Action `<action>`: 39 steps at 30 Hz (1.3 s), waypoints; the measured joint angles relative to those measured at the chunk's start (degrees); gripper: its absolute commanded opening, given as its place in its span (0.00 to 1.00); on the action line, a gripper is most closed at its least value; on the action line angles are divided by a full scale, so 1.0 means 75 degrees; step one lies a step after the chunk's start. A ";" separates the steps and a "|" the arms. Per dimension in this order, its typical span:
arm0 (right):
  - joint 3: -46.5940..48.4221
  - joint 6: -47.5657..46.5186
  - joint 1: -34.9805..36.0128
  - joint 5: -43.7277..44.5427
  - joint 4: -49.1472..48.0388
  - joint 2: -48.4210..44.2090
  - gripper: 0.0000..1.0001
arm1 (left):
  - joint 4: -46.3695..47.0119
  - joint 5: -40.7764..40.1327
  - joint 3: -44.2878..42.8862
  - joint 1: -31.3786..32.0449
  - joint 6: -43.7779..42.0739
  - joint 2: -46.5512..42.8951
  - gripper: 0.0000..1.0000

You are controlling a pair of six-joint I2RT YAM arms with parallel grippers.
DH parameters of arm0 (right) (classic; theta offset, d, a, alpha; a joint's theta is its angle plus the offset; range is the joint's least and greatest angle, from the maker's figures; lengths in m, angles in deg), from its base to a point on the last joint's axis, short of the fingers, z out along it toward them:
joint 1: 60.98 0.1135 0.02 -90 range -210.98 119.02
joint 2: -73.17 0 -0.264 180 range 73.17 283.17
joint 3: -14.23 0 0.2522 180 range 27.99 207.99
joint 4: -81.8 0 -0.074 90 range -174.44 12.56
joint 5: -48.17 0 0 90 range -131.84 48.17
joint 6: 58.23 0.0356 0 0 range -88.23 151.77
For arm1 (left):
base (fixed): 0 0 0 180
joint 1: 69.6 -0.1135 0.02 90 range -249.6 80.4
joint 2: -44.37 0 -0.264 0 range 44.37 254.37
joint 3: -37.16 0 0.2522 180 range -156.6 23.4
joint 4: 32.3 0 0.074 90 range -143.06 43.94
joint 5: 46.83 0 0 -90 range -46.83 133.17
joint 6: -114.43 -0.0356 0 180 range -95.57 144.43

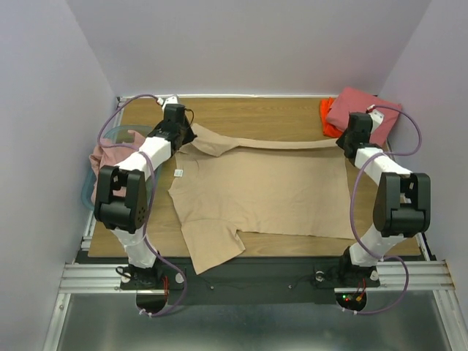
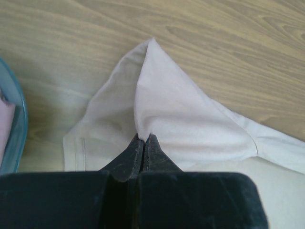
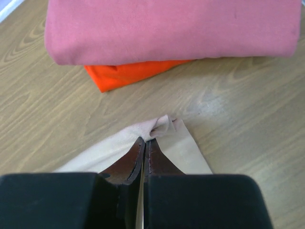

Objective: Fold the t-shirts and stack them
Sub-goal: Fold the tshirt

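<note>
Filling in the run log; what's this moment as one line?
left jaws: shut on tan shirt, far-left corner | right jaws: shut on its far-right corner | stack: salmon shirt folded on orange shirt

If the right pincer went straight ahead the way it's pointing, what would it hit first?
Probably the edge of the orange t-shirt, lying under the folded salmon-red t-shirt; depth is unclear.
</note>
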 measured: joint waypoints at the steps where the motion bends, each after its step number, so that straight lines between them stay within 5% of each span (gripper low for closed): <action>1: -0.0058 0.0000 0.0003 0.0000 0.0017 -0.0099 0.00 | -0.0003 0.0009 0.0140 0.0000 0.0064 -0.0108 0.00; 31: -0.0539 -0.0172 0.0003 0.0117 0.0676 -0.0819 0.00 | -0.0836 0.0233 0.3835 0.0341 0.2136 -0.3308 0.02; 34: -0.0854 -0.0137 0.0003 0.0128 0.0708 -0.0816 0.03 | -0.0842 0.0210 0.4074 0.0341 0.2294 -0.3343 0.26; 35: -0.1026 -0.0076 0.0000 0.0149 0.0746 -0.0813 0.11 | -0.0839 0.0198 0.4176 0.0347 0.2331 -0.3378 0.40; 37: -0.1192 0.0020 0.0000 0.0163 0.0799 -0.0813 0.19 | -0.0851 0.0166 0.4328 0.0350 0.2378 -0.3433 0.48; 39: -0.1314 0.0134 0.0000 0.0216 0.0965 -0.0813 0.40 | -0.0909 0.0114 0.4409 0.0350 0.2448 -0.3488 0.54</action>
